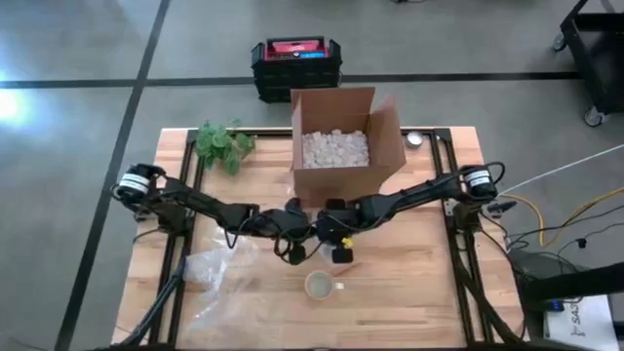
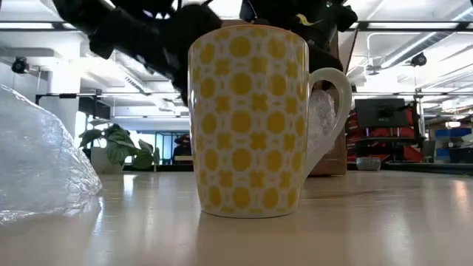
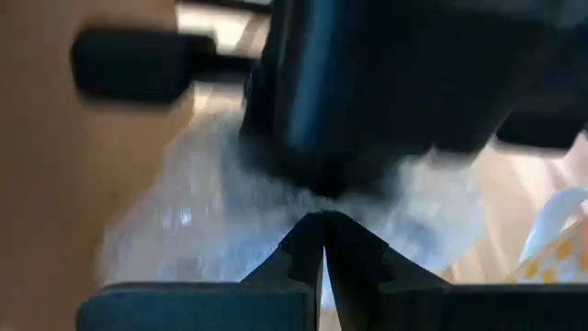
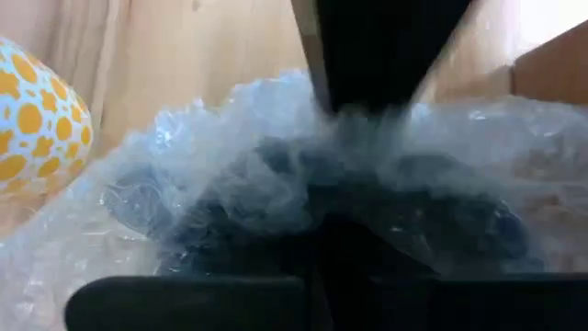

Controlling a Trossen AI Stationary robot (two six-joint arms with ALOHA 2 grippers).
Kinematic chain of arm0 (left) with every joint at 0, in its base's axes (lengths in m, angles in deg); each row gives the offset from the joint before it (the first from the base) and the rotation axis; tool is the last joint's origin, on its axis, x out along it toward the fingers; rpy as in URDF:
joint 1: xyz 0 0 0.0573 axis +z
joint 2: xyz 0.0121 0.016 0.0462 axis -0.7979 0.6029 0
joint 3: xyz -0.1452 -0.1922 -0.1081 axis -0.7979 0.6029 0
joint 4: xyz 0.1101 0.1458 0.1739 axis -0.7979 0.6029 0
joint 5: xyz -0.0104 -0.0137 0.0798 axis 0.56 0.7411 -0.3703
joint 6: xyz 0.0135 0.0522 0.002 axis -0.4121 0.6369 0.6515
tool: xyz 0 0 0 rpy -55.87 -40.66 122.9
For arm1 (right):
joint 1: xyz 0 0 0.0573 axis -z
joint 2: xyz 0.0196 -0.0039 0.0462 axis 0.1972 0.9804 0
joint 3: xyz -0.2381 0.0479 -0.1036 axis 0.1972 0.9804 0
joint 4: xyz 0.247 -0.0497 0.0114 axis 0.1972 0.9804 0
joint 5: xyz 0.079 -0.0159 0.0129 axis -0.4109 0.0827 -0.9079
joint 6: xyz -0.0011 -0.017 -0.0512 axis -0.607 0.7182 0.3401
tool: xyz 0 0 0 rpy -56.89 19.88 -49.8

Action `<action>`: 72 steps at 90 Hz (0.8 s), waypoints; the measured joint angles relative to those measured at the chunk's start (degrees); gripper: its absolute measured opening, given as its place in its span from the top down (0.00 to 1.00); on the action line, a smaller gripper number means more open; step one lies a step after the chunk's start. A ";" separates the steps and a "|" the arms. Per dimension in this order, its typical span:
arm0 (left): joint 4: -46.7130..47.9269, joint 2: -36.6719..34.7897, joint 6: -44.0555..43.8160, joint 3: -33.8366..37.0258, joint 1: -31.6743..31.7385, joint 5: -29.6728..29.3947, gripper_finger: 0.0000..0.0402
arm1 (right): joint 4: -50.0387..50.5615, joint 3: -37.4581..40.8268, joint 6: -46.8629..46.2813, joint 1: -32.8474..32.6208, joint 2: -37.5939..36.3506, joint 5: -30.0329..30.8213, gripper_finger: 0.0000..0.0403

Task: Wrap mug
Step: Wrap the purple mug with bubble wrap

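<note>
Yellow-patterned mug (image 1: 319, 285) stood at the table's (image 1: 409, 292) six o'clock, left pincer (image 3: 322, 241) pressed together on bubble wrap (image 3: 211, 221), right pincer's (image 1: 340, 252) state could not be told, smothered in wrap.

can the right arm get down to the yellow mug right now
Probably yes. The mug stands alone on bare table just in front of the right gripper, though bubble wrap fills that gripper's wrist view and may hamper a grasp.
</note>
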 joint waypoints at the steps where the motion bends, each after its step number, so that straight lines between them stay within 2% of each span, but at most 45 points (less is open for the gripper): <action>1: -0.02 0.05 0.00 0.00 0.05 0.01 1.00 | -0.04 0.00 0.00 0.00 0.00 0.00 0.99; 34: -7.17 7.80 -0.39 -0.17 0.46 -0.72 1.00 | 2.57 -1.16 -0.02 0.09 -0.09 0.04 0.99; 54: -7.06 7.85 -0.50 -0.26 0.46 0.06 1.00 | 12.18 -6.00 1.01 0.57 -5.12 0.20 0.99; 61: -6.99 7.38 -0.50 -0.23 0.46 0.08 1.00 | 11.39 -6.23 0.80 0.76 -7.11 0.78 0.99; 72: -7.56 7.39 -0.48 -0.15 0.46 0.11 1.00 | 8.53 -6.21 0.33 0.76 -7.57 4.97 0.99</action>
